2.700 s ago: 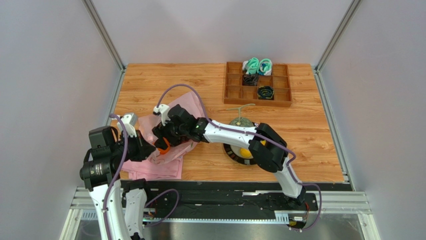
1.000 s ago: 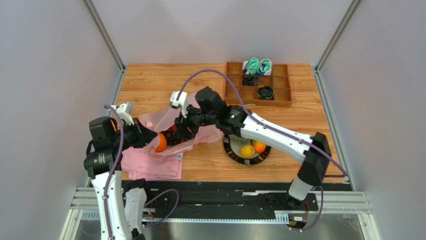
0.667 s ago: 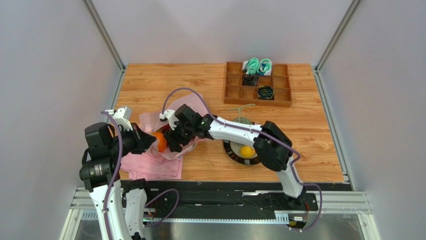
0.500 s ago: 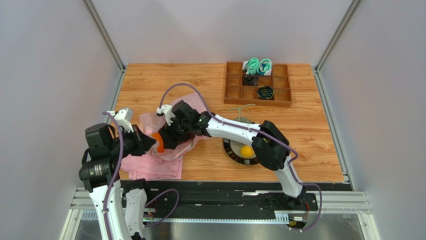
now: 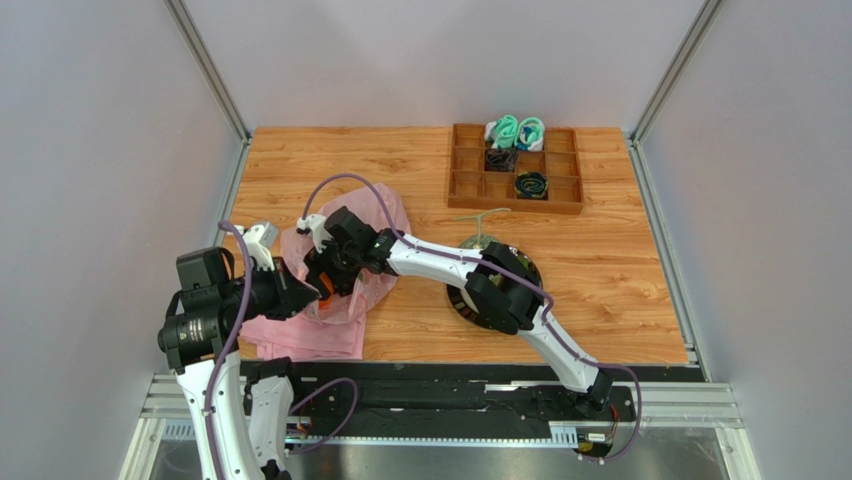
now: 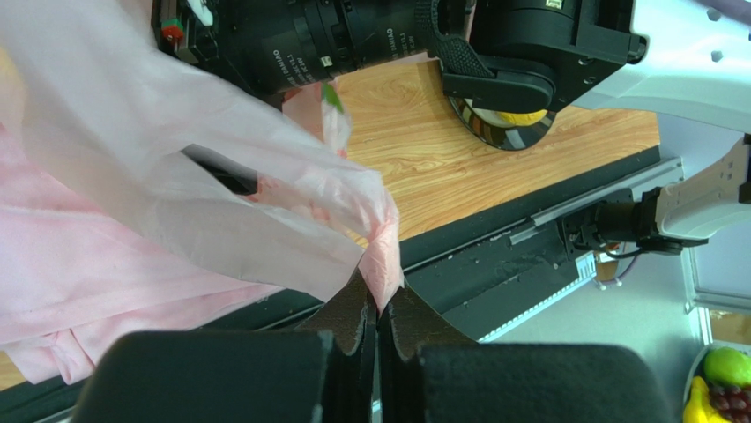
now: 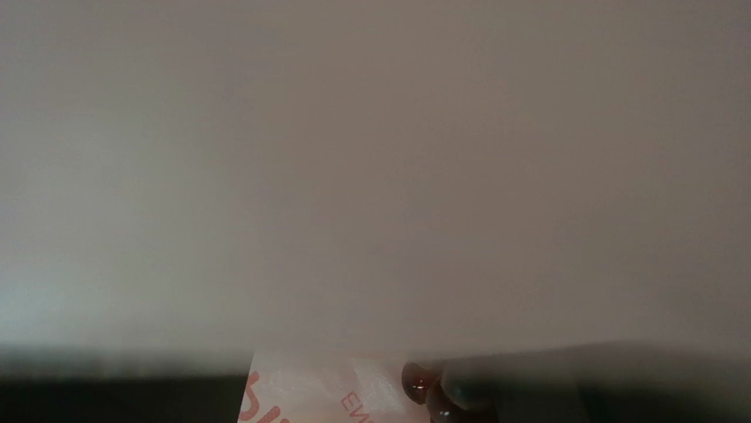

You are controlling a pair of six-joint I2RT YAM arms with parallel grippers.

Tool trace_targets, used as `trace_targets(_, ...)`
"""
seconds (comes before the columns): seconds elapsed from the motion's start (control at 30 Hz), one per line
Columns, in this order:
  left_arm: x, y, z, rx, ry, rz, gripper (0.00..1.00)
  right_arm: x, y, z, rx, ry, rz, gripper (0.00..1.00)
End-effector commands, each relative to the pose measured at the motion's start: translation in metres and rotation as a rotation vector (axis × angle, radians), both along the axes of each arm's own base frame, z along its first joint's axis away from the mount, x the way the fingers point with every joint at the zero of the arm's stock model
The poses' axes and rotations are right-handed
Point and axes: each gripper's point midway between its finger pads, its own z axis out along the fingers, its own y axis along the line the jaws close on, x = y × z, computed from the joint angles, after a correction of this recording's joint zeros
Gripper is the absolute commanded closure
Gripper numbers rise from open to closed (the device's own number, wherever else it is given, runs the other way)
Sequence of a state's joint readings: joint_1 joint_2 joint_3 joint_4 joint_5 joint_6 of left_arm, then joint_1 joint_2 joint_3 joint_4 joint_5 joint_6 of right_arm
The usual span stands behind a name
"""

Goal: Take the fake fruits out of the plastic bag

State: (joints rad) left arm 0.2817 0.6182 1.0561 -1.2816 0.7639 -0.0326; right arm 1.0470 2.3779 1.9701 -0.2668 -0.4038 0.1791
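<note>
One orange (image 5: 324, 289) shows only as a sliver in the mouth of the plastic bag (image 5: 352, 298). The bag lies near the front left corner of the worktop (image 5: 620, 260), partly over a folded pink cloth (image 5: 300, 338).

A second ago more of that orange was in view. Now the right gripper (image 5: 322, 272) covers most of it, having dropped from above the bag into its mouth. The right elbow now hangs over the dark round dish (image 5: 456, 298) near the front edge.

You cannot tell from any view whether the right jaws stand apart or together. The right wrist camera is almost wholly blanked and shows only a strip of printed film and dark red berries (image 7: 421, 382).

The left gripper (image 6: 379, 310) stays pinched on the bag's rim, jaws together with film between them, holding the mouth open.

The netted melon (image 5: 477, 243) sits in the back of the dish, outside the bag. The wooden tray (image 5: 515, 205) stands at the far edge, well apart.

Treat this as the start of another pick, since fruit remains inside. Keep the left pinch steady, because loose film could slip between the right fingers and the fruit.
</note>
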Motion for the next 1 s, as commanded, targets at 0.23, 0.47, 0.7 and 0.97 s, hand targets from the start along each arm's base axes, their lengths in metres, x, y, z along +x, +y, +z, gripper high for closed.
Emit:
trace_targets(0.23,0.014,0.006,-0.002,0.018,-0.058,0.022,1.0,-0.017,-0.013,0.049,0.028,-0.013,0.078,0.51)
trace_targets(0.47,0.029,0.006,-0.004,-0.017,-0.098,0.041,1.0,-0.023,-0.045,0.128,0.107,-0.138,0.102,0.75)
trace_targets(0.7,0.052,0.009,0.004,-0.066,-0.148,0.084,1.0,-0.043,-0.117,0.184,0.109,-0.205,0.214,0.73)
trace_targets(0.97,0.058,0.009,0.001,-0.097,-0.158,0.101,1.0,-0.049,-0.228,0.194,0.023,-0.176,0.134,0.72)
